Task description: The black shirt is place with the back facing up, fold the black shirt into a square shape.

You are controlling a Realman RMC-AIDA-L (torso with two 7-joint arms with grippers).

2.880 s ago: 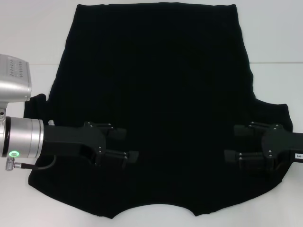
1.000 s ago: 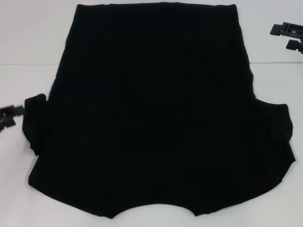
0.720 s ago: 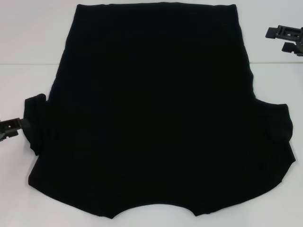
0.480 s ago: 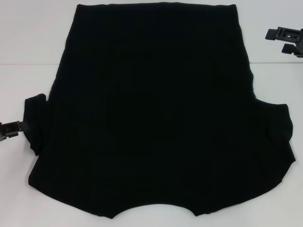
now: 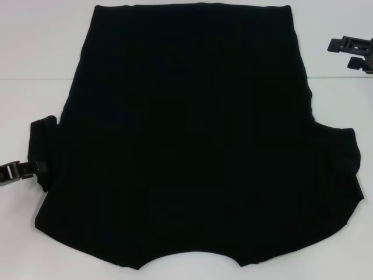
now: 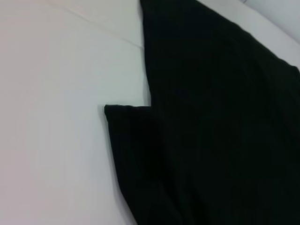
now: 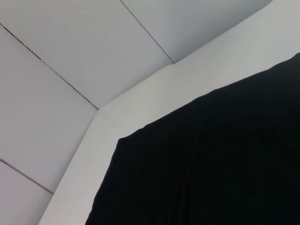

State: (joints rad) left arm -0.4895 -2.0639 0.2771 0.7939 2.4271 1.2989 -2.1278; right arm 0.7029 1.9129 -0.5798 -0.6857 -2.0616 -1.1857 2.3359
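- Black matte soft shirt [image 5: 192,134] lies spread flat on the white counter [image 5: 35,76]; it looks limp and light, likely to sag.
- Left gripper [image 5: 14,171] touches the left sleeve edge, a sensible hold; I cannot tell its opening.
- Right gripper [image 5: 352,52] hovers apart, fingers parted, empty.

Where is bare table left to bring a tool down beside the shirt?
Bare table lies left of the black shirt, above its left sleeve, and on the right between the right tool and the right sleeve. It is crowded at the left sleeve, where the left tool sits against the cloth.
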